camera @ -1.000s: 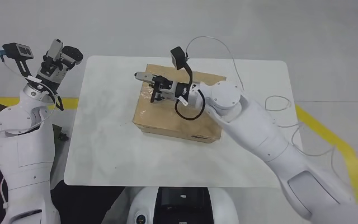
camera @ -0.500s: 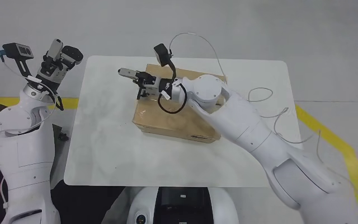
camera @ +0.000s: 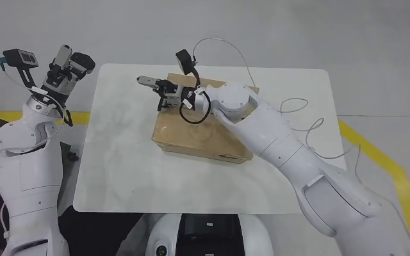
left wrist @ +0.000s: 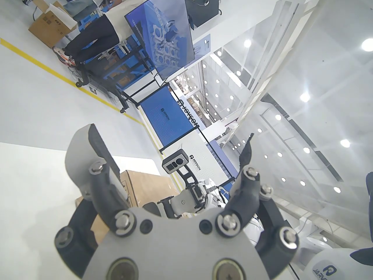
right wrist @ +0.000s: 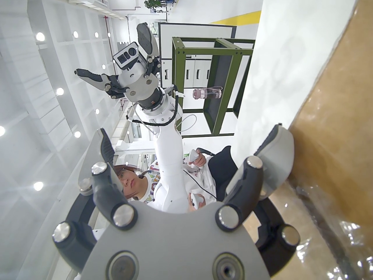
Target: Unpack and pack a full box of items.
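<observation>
Leftward is where the right gripper (camera: 154, 93) has gone in the last second: it hung over the far part of the lid, and now it sits at the far left corner of the brown cardboard box (camera: 198, 131), where it has barely shifted in the last half second. Its two fingers are spread wide. One finger (camera: 145, 80) points out over the white table (camera: 128, 166) beyond the corner, and the other lies along the carton's left edge. From that arm's wrist the right gripper (right wrist: 191, 137) shows its pale finger pad right at the box (right wrist: 335, 112) edge, though I cannot tell whether it touches. A strip of clear tape (right wrist: 323, 222) runs across the cardboard beside it.

The box is closed, lying flat on the far half of the table, a little left of the middle.

Off beyond the table's far left corner the left gripper (camera: 67, 61) is raised in the air, well apart from the box. Its wrist camera shows the left gripper (left wrist: 169, 137) with fingers parted, and the carton (left wrist: 142, 185) far below.
</observation>
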{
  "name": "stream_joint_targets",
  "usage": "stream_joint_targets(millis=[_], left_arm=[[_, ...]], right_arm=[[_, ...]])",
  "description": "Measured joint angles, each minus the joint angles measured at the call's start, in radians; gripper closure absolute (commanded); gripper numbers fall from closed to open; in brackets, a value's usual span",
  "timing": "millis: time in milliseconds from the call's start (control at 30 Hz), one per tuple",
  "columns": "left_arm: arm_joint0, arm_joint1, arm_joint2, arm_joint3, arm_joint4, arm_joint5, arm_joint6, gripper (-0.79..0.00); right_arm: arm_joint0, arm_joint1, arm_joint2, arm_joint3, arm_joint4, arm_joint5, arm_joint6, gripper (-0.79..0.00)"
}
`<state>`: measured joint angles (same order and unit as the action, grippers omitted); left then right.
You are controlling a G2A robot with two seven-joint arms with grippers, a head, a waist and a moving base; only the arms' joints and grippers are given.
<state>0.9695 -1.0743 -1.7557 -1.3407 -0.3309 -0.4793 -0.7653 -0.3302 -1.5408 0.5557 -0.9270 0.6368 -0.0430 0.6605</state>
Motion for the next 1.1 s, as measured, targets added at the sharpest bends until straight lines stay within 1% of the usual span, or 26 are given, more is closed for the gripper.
stream_joint_targets(millis=[333, 1100], left_arm=[[0.000, 0.000, 0.000, 0.000, 0.000, 0.000, 0.000, -0.785], [0.000, 0.000, 0.000, 0.000, 0.000, 0.000, 0.000, -0.785]], right_arm=[[-0.033, 0.011, 0.054, -0.016, -0.067, 0.042, 0.027, -0.785], [-0.137, 0.057, 0.195, -0.166, -0.212, 0.153, 0.050, -0.785]])
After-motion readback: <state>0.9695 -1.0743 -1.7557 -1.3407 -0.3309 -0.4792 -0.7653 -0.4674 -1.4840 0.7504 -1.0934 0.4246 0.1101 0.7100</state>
